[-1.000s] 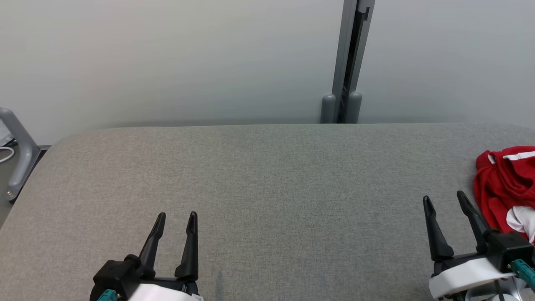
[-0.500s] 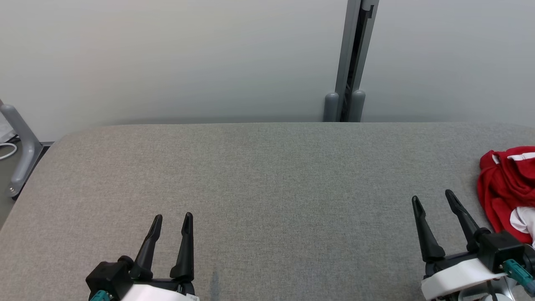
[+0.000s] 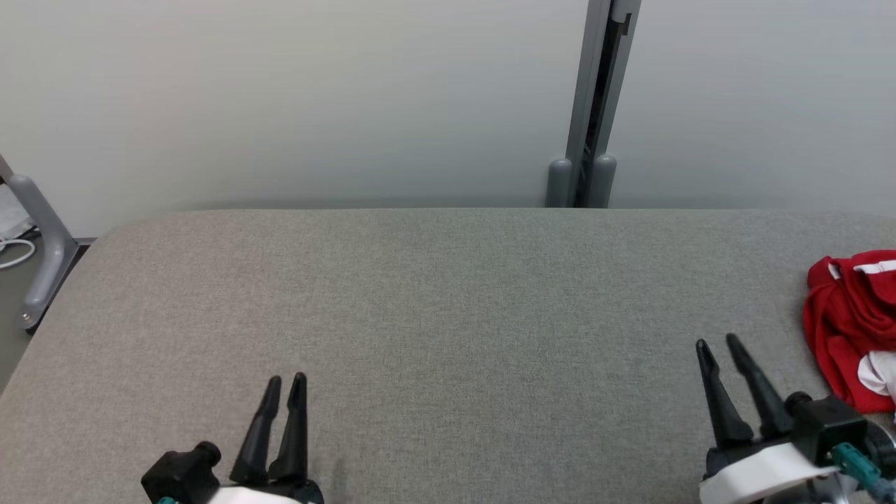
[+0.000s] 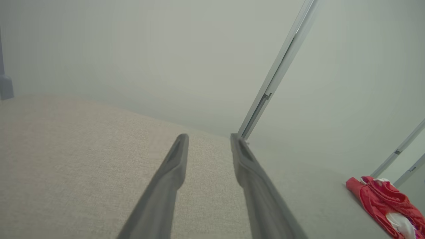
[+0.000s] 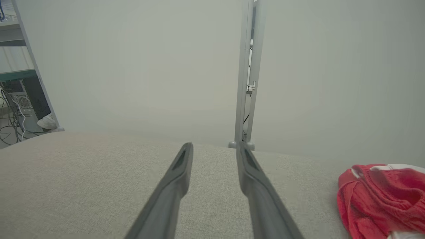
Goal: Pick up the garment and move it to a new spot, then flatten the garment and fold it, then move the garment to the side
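Note:
The garment [image 3: 843,325] is a crumpled red heap with white patches, lying at the far right of the grey padded table [image 3: 448,301]. It also appears as the garment [image 4: 382,199] and the garment [image 5: 375,196] in the wrist views. My right gripper [image 3: 717,341] hovers well above the table just left of the heap, apart from it, open with a narrow empty gap. At the lower left my left gripper [image 3: 286,380] is far from the garment, its fingers close together but still parted. The wrist views show the left gripper [image 4: 209,136] and the right gripper [image 5: 215,146] with bare fabric between their fingers.
A white wall runs behind the table, with a grey vertical post [image 3: 591,105] at its back edge. A grey frame leg [image 3: 42,259] stands off the table's left end. Shelving with a computer and cables [image 5: 20,109] shows beyond that end.
Both grippers' fingers have drawn closer together, and both grippers have slipped back toward the near edge. The head camera has shifted slightly; the garment lies as before.

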Controlling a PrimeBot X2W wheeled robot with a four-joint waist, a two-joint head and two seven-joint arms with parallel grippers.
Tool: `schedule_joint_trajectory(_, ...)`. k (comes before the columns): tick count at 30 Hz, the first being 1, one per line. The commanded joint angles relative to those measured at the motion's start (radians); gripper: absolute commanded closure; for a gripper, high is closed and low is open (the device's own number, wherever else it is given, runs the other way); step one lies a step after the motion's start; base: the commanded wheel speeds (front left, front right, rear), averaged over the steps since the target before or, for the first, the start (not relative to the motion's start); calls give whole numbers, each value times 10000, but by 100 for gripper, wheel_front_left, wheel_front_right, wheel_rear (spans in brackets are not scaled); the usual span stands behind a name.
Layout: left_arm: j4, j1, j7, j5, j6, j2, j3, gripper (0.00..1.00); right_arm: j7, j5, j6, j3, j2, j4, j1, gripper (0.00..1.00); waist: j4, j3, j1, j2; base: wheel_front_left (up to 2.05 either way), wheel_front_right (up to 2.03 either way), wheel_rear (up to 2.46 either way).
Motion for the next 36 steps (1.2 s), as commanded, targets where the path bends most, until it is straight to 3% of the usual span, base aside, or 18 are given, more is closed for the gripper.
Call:
schedule_joint_trajectory(1,82,37,16,-49,-5,-8,-15,100,33,49,0,-7,39,76,29,100,-1,1,-1,-1,0,0,0)
schedule_joint_trajectory(36,1189,-1243,1406,-4510,-422,48,656,100,1567,5854,0,-1131,274,270,-178,100,-203,98,0,-1,0,0,0)
